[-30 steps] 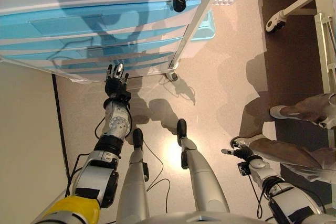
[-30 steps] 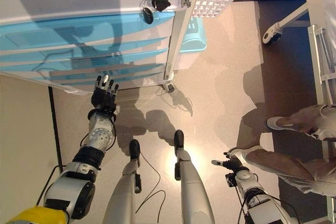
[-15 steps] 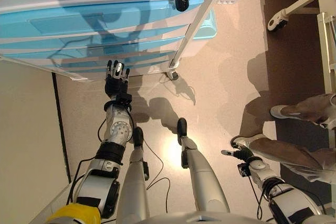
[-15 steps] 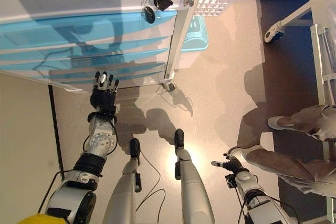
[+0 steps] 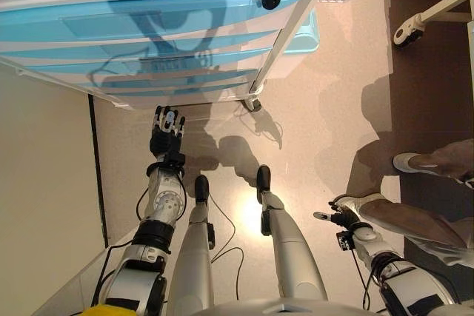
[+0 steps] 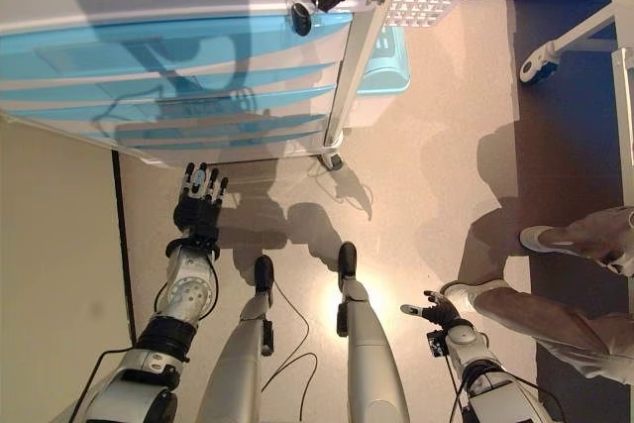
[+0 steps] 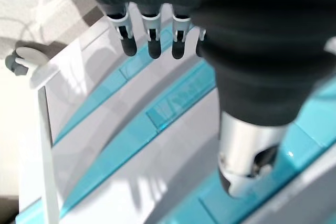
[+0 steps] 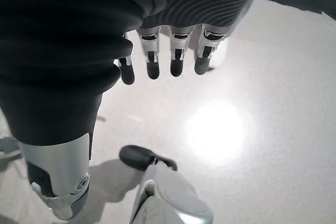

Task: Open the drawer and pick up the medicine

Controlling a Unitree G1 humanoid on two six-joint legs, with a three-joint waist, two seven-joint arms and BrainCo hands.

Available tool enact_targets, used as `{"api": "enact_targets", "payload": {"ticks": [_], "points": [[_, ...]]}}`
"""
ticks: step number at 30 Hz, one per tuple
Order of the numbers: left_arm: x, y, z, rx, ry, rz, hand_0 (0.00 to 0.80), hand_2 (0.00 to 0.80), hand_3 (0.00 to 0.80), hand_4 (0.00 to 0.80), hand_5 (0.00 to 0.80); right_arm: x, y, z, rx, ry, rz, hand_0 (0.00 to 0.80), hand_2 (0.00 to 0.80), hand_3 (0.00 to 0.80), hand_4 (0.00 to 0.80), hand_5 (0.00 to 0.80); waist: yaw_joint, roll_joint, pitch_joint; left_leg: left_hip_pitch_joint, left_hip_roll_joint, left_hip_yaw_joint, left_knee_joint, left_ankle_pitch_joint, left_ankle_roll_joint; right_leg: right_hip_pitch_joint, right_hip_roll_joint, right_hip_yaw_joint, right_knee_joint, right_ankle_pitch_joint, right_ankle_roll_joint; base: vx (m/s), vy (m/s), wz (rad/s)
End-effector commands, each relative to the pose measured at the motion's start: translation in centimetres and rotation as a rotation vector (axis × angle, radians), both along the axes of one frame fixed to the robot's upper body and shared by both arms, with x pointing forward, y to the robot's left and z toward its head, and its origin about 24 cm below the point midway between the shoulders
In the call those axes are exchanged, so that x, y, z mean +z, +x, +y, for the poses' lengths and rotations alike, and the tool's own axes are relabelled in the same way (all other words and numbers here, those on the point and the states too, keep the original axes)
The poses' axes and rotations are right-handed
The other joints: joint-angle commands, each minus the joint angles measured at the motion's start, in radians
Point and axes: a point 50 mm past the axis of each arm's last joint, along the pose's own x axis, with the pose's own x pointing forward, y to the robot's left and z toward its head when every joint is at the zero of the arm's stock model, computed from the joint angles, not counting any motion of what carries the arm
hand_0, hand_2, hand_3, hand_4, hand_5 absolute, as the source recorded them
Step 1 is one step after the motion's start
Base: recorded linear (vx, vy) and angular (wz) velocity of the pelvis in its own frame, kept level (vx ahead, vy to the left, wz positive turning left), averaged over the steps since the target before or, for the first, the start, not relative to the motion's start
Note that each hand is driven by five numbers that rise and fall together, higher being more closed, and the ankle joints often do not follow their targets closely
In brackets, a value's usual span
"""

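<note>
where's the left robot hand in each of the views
Left eye view: left robot hand left of centre, raised below the blue-drawer cabinet.
Right eye view: same hand, left of centre under the cabinet.
Left wrist view: its own fingers along the top, open over the blue drawer fronts.
Right wrist view: not in it.
Shared landmark: the cabinet.

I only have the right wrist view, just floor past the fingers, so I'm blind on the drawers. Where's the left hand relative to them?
Observer: The left hand is raised toward the white cabinet with translucent blue drawers, short of it, with floor showing between.
Operator: Fingers curled on anything?
Observer: No. Its wrist view shows the fingers straight, holding nothing.
Operator: Any drawer open?
Observer: All the blue drawer fronts look shut, and no medicine is in view.
</note>
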Motion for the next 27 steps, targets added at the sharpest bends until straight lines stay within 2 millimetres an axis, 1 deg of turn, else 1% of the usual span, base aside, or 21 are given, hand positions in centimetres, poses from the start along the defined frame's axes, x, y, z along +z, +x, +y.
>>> {"api": "enact_targets", "payload": {"ticks": [1, 4, 10, 12, 14, 17, 21, 24, 26, 27], "points": [[3.3, -0.3, 0.8, 0.001, 0.013, -0.179, 0.0, 0.0, 0.0, 0.0, 0.0, -1.1, -3.0, -1.7, -0.012, -0.041, 0.076, 0.0, 0.0, 0.0, 0.0, 0.0, -0.011, 0.0, -0.032, -0.077, -0.058, -0.053, 0.01, 0.005, 0.052, -0.003, 0.025, -0.027, -0.054, 0.044, 0.029, 0.0, 0.0, 0.0], [3.3, -0.4, 0.8, -0.007, 0.013, -0.186, 0.0, 0.0, 0.0, 0.0, 0.0, -1.2, -3.1, -1.7, -0.003, -0.041, 0.084, 0.0, 0.0, 0.0, 0.0, 0.0, -0.009, -0.002, -0.033, -0.076, -0.057, -0.053, 0.01, 0.005, 0.053, -0.003, 0.025, -0.027, -0.05, 0.043, 0.028, 0.0, 0.0, 0.0], [5.2, 0.4, 0.9, 0.024, 0.005, -0.239, 0.0, 0.0, 0.0, 0.0, 0.0, -1.1, -3.0, -1.6, 0.004, -0.042, 0.086, 0.0, 0.0, 0.0, 0.0, 0.0, -0.018, -0.003, -0.042, -0.076, -0.052, -0.053, 0.012, 0.003, 0.051, -0.001, 0.025, -0.025, -0.049, 0.038, 0.028, 0.0, 0.0, 0.0], [5.6, 0.5, 1.0, 0.027, 0.015, -0.25, 0.0, 0.0, 0.0, 0.0, 0.0, -1.1, -2.9, -1.6, 0.005, -0.042, 0.085, 0.0, 0.0, 0.0, 0.0, 0.0, -0.02, -0.002, -0.043, -0.076, -0.052, -0.052, 0.012, 0.003, 0.051, -0.001, 0.026, -0.023, -0.049, 0.038, 0.028, 0.0, 0.0, 0.0], [6.6, 0.7, 0.8, 0.024, 0.031, -0.282, 0.0, 0.0, 0.0, 0.0, 0.0, -1.1, -2.9, -1.5, 0.007, -0.042, 0.085, 0.0, 0.0, 0.0, 0.0, 0.0, -0.022, -0.001, -0.046, -0.077, -0.051, -0.051, 0.011, 0.001, 0.05, -0.002, 0.027, -0.023, -0.05, 0.036, 0.028, 0.016, 0.001, 0.0], [7.4, 0.9, 0.8, 0.025, 0.054, -0.304, 0.0, 0.0, 0.0, 0.0, 0.0, -1.0, -2.9, -1.6, 0.011, -0.046, 0.082, 0.0, 0.0, 0.0, 0.0, 0.0, -0.026, 0.0, -0.048, -0.077, -0.051, -0.05, 0.012, 0.0, 0.05, -0.002, 0.028, -0.021, -0.049, 0.035, 0.029, 0.012, 0.002, 0.0], [7.4, 0.9, 0.8, 0.025, 0.054, -0.304, 0.0, 0.0, 0.0, 0.0, 0.0, -1.0, -2.9, -1.6, 0.011, -0.046, 0.082, 0.0, 0.0, 0.0, 0.0, 0.0, -0.026, 0.0, -0.048, -0.077, -0.051, -0.05, 0.012, 0.0, 0.05, -0.002, 0.028, -0.021, -0.049, 0.035, 0.029, 0.0, 0.0, 0.0], [8.7, 1.3, 1.0, 0.036, 0.076, -0.337, 0.0, 0.0, 0.0, 0.0, 0.0, -1.2, -3.0, -1.5, 0.016, -0.043, 0.088, 0.0, 0.0, 0.0, 0.0, 0.0, -0.031, 0.0, -0.05, -0.08, -0.051, -0.045, 0.012, -0.001, 0.051, -0.004, 0.03, -0.019, -0.048, 0.032, 0.03, 0.027, 0.003, 0.0], [8.7, 1.3, 1.0, 0.036, 0.076, -0.337, 0.0, 0.0, 0.0, 0.0, 0.0, -1.2, -3.0, -1.5, 0.016, -0.043, 0.088, 0.0, 0.0, 0.0, 0.0, 0.0, -0.031, 0.0, -0.05, -0.08, -0.051, -0.045, 0.012, -0.001, 0.051, -0.005, 0.03, -0.018, -0.048, 0.032, 0.03, 0.0, 0.0, 0.0], [9.1, 1.4, 1.1, 0.039, 0.083, -0.346, 0.0, 0.0, 0.0, 0.0, 0.0, -1.1, -3.0, -1.5, 0.017, -0.044, 0.087, 0.0, 0.0, 0.0, 0.0, 0.0, -0.032, 0.0, -0.05, -0.08, -0.05, -0.044, 0.012, -0.001, 0.051, -0.004, 0.03, -0.018, -0.048, 0.032, 0.03, 0.0, 0.0, 0.0]]}}
